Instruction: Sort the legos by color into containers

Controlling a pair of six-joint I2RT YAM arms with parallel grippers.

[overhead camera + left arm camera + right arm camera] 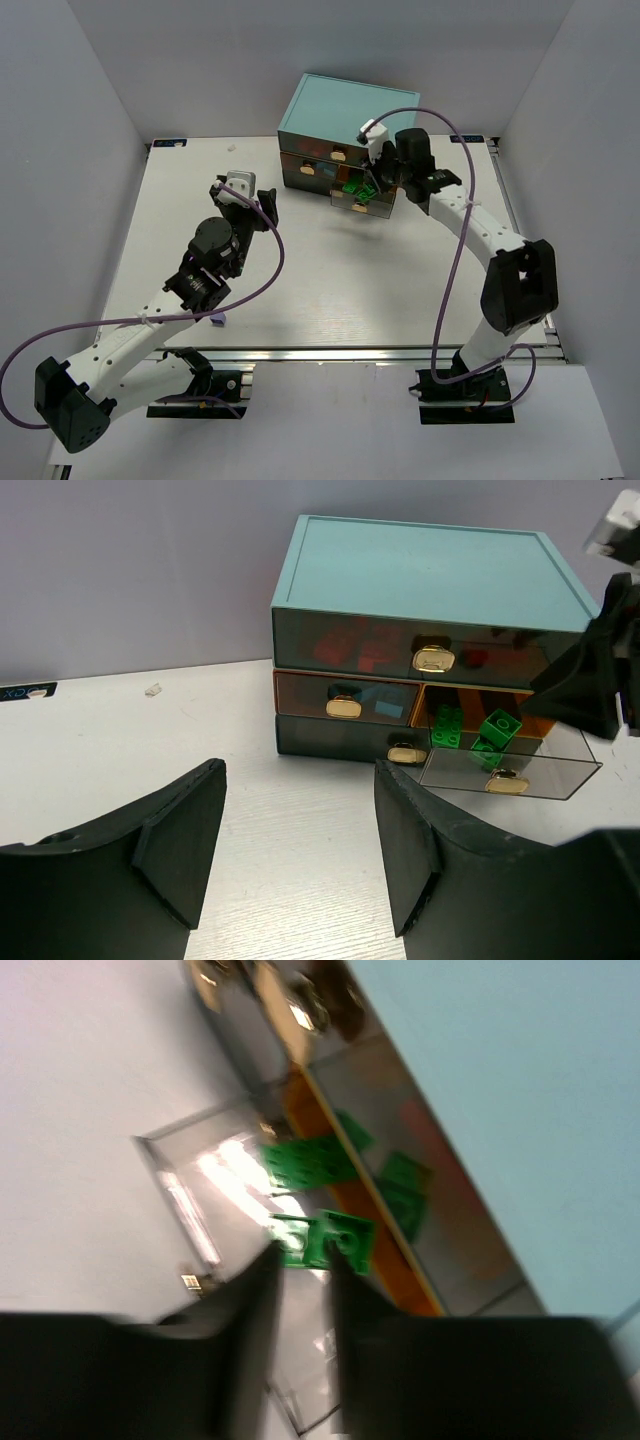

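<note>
Table, white, carries everything. At its far-left edge a label is cut off by the frame, and its print is too small to read. Near it lies a tiny clear scrap; what it is cannot be told. The left jaws stand wide open with nothing between them. Their 2 dark fingers fill the bottom of the left wrist view and hide the table beneath. From above, 1 lavender lego lies just beside the left arm, well apart from the cabinet.

The cabinet, light teal, stands at the far edge. Red legos show dimly through the dark front of the top drawer. Something teal-blue shows through the middle-left drawer. What the bottom drawer holds cannot be made out. The middle-right drawer is pulled out, with green legos lying toward its back. The right arm blocks its right end.

The right jaws hang over this drawer. The right wrist view is blurred. It shows a narrow gap between the jaws and 1 green lego just at their tips, but whether they grip it cannot be told.
</note>
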